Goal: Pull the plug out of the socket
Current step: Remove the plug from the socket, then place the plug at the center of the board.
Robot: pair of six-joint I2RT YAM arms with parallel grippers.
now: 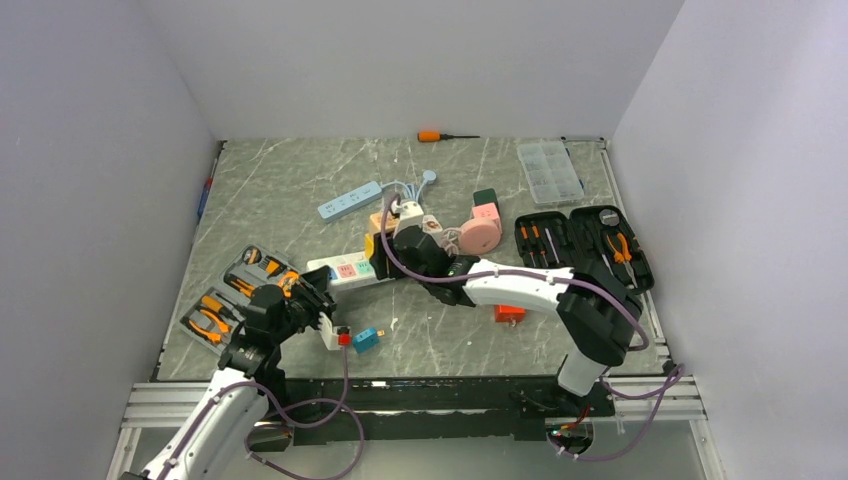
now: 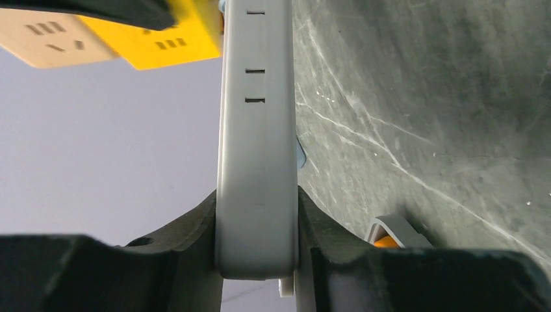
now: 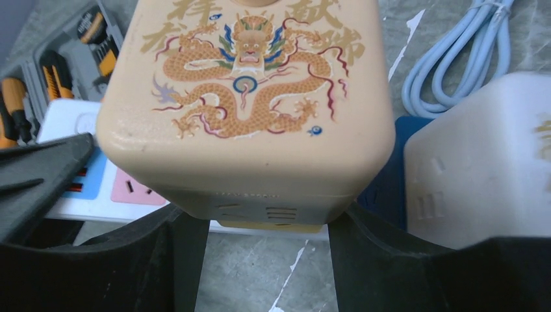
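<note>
Top camera looks down from behind; both close-up wrist cameras share the socket (image 2: 256, 162).

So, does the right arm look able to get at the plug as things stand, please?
Probably yes: the right gripper sits with a finger either side of the plug, closed on it, and the left gripper clamps the socket.

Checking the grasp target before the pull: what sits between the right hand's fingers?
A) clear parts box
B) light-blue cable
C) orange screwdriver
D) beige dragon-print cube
D: in the right wrist view, the right hand has a finger on each side of the beige dragon-print cube.
</note>
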